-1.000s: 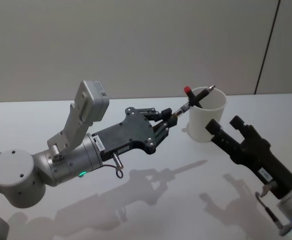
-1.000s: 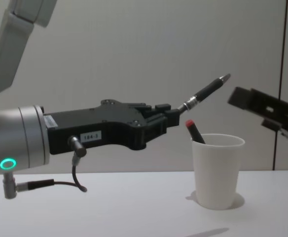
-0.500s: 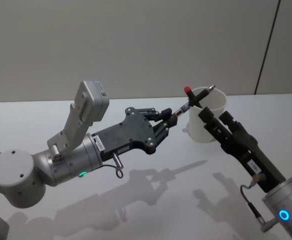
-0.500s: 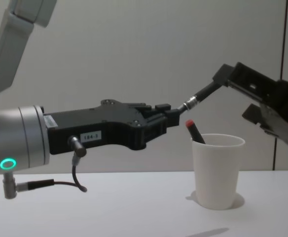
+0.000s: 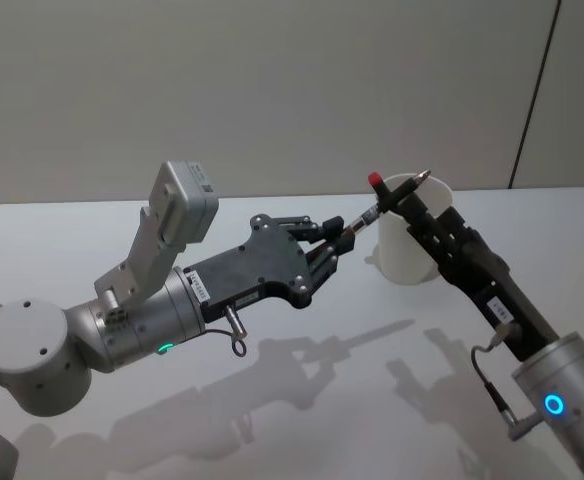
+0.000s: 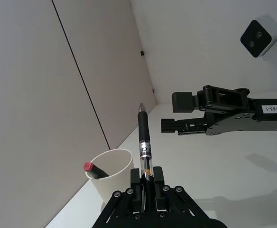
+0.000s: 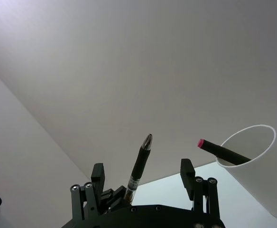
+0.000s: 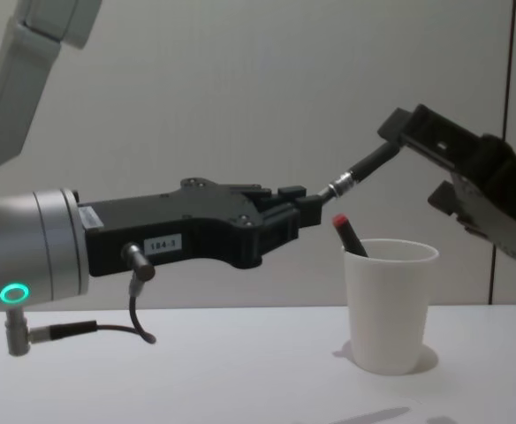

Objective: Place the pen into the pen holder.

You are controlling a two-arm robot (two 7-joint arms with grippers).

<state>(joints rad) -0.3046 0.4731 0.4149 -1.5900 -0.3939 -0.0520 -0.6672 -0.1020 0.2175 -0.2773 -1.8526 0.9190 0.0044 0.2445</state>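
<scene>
- The left gripper (image 5: 344, 238) reaches forward above the white table (image 5: 302, 420). Its fingers are pinched on the rear end of a slim black pen (image 5: 377, 208) with a clear barrel section and a silver tip.
- The black pen hangs in the air, slanting up and away from the left gripper, with its front end above the tapered white paper cup (image 5: 397, 255).
- The white paper cup stands upright on the table, and a red-capped black marker (image 5: 376, 180) leans against its rim from inside.
- The right gripper (image 7: 142, 178) comes in from the right with fingers spread. The pen's front end stands just beyond their tips, with a gap on each side in the right wrist view.
</scene>
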